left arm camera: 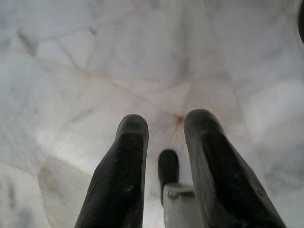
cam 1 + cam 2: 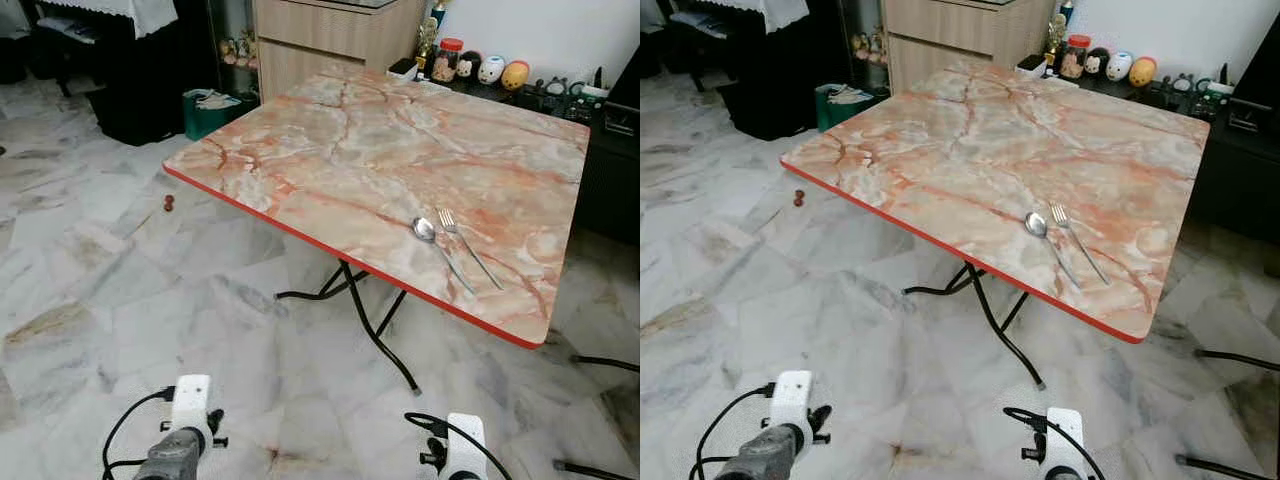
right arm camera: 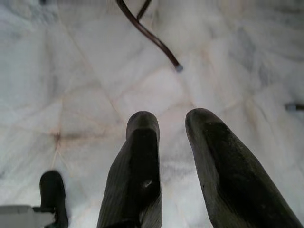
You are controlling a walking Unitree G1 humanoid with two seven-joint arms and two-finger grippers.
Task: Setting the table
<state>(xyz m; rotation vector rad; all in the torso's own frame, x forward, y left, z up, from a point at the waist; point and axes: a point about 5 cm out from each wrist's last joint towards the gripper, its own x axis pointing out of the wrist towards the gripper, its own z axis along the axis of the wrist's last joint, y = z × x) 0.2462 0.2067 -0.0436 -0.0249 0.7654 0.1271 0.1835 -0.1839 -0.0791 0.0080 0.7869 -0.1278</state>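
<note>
Two pieces of cutlery, a spoon and a fork, lay side by side on the marble-patterned worktop, near its front right edge, handles running toward that edge. They sat ahead and right of the robot, nearer the right tool. Both it and the left tool hung low over the marble floor, fingers parted and empty. Jars and figurines lined a dark cabinet beyond.

spoon left of fork, on table
</note>
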